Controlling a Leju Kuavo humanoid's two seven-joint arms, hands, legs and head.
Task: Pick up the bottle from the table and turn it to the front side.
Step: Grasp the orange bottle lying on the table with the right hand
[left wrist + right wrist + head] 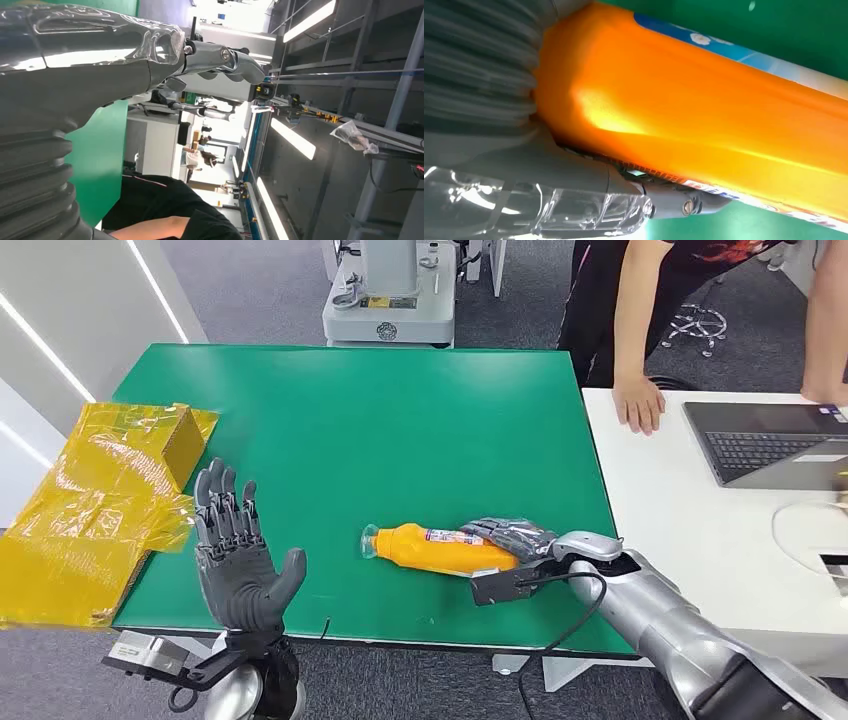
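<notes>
An orange bottle [440, 548] with a label lies on its side on the green table [380, 420], its clear cap end pointing left. My right hand [515, 540] wraps the bottle's base end, fingers over the far side. In the right wrist view the orange bottle [704, 100] sits pressed against the palm, with the fingers of my right hand [524, 190] against its edge. My left hand [235, 560] is raised near the table's front left, fingers pointing up and spread, holding nothing. The left wrist view shows the left hand [100, 55] with fingers extended.
A cardboard box covered in yellow tape lies over the table's left edge. A white table [690, 530] with a laptop [770, 440] adjoins on the right, where a person's hand [638, 400] rests. A grey machine base [390, 300] stands behind the table.
</notes>
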